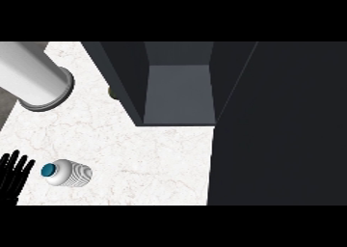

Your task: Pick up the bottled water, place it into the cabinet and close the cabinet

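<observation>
The left hand (11,174), fingers straight and holding nothing, should curl round the bottled water (68,174) just right of it on the desk (148,159).

A pale veined marble counter (148,159) meets grey floor (2,108) at the left edge.

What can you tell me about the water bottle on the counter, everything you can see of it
The bottled water is seen from almost straight above: a white ribbed body with a round teal cap on top. It appears to stand upright on the pale marble counter, near its lower left part, well short of the open dark cabinet. The left hand, black with straight fingers, is just to its left and does not touch it. Nothing else touches the bottle.
</observation>
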